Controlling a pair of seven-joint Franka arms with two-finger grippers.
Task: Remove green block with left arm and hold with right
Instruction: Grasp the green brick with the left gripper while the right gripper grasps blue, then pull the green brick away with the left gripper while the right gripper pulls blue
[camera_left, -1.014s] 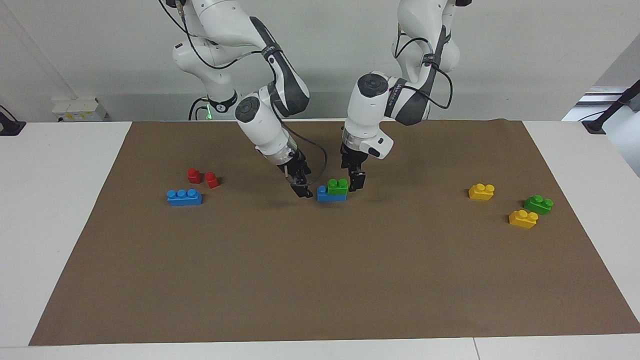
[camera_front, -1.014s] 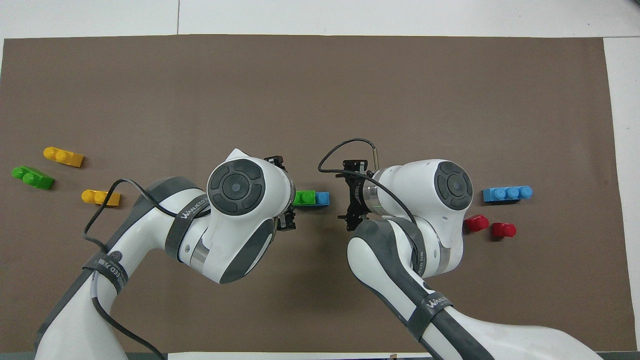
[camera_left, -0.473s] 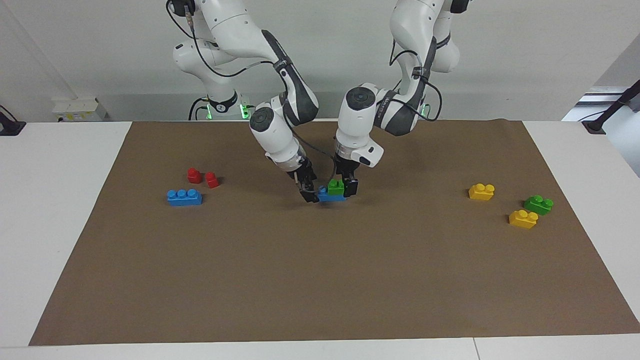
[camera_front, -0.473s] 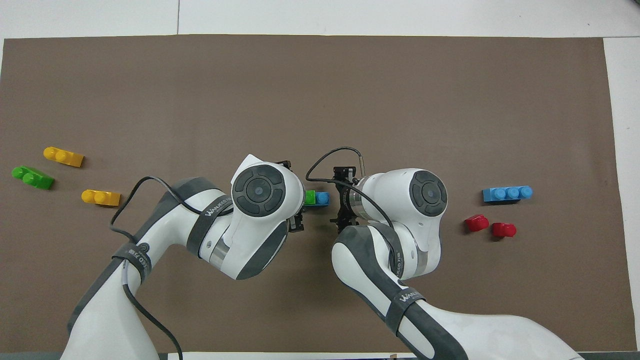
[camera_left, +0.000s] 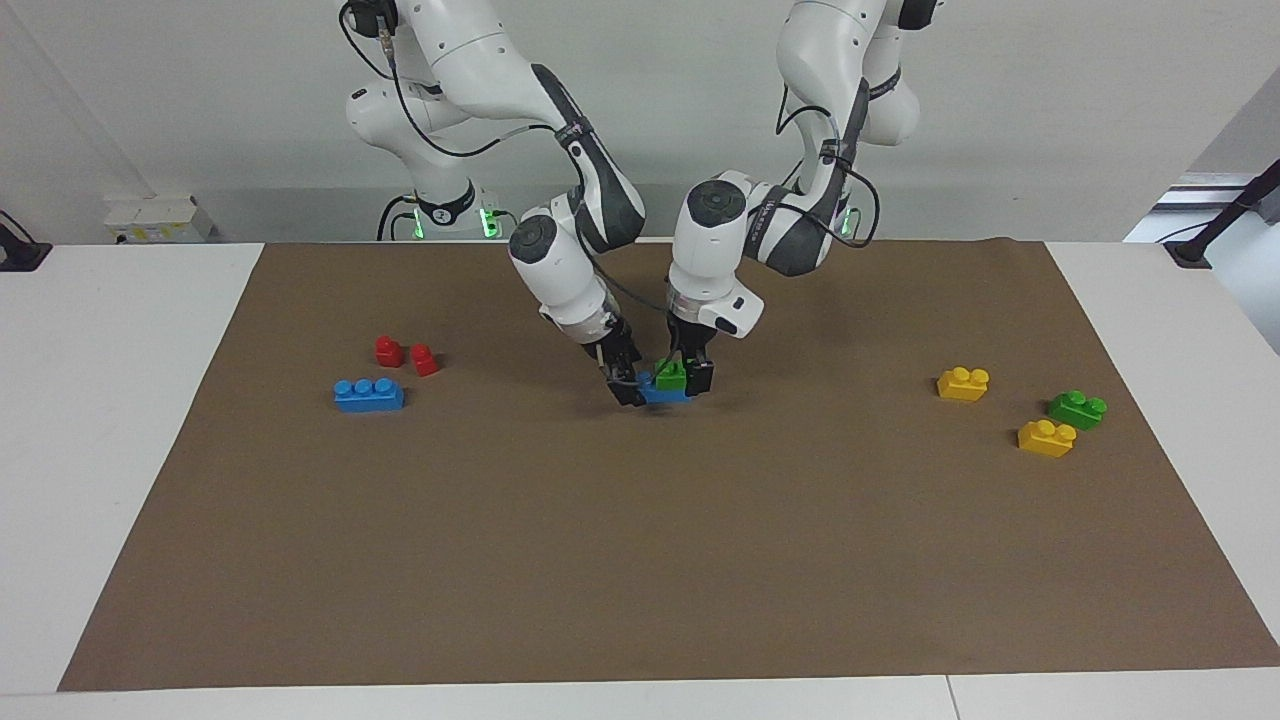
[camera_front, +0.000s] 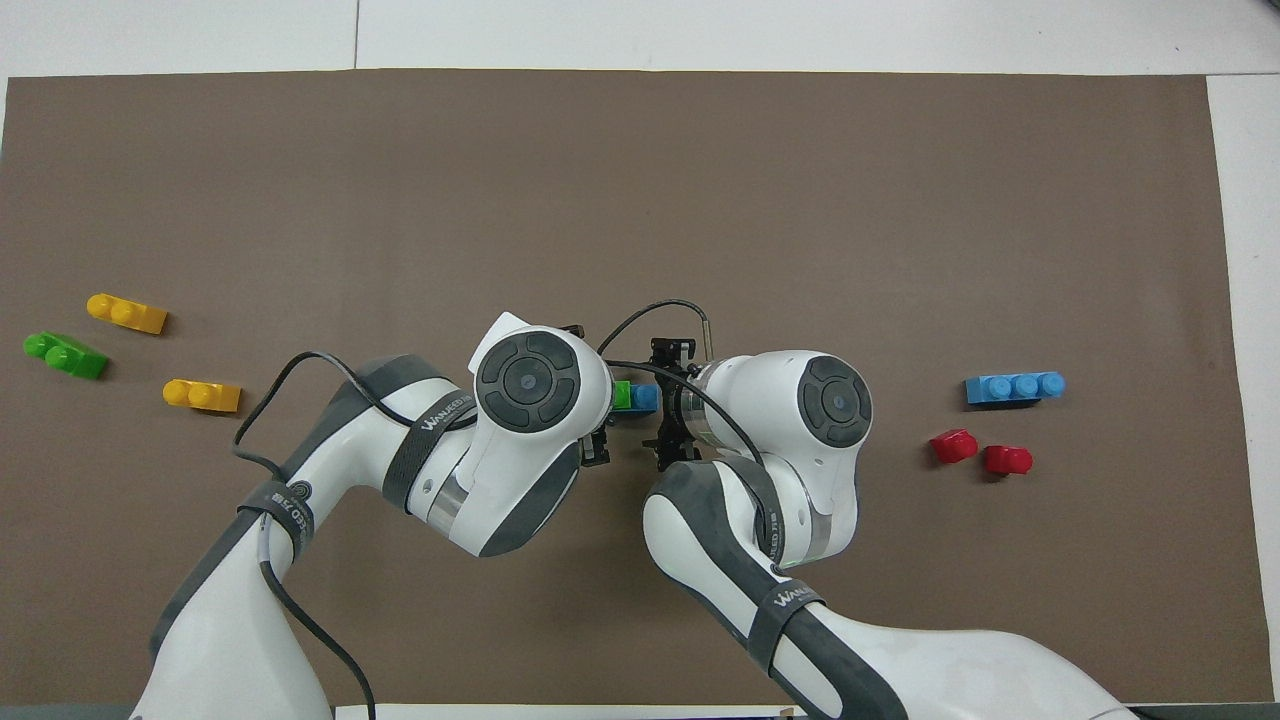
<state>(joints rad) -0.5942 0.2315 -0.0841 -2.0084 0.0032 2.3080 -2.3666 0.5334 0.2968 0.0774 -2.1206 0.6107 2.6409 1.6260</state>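
Observation:
A green block (camera_left: 669, 375) sits stacked on a blue brick (camera_left: 662, 393) in the middle of the brown mat (camera_left: 640, 560); in the overhead view the green block (camera_front: 622, 396) and the blue brick (camera_front: 645, 397) show in the gap between the two wrists. My left gripper (camera_left: 691, 368) is down at the green block, open, with a finger on each side of it. My right gripper (camera_left: 627, 385) is open, low at the blue brick's end toward the right arm's side; it also shows in the overhead view (camera_front: 662, 402). The overhead view hides the left gripper's tips under its wrist.
A second green block (camera_left: 1077, 408) and two yellow bricks (camera_left: 963, 383) (camera_left: 1046, 437) lie toward the left arm's end of the table. A blue three-stud brick (camera_left: 369, 393) and two red pieces (camera_left: 389, 350) (camera_left: 424, 359) lie toward the right arm's end.
Both grippers have closed in on the stacked green and blue bricks from either side and come lower. The bricks have not moved.

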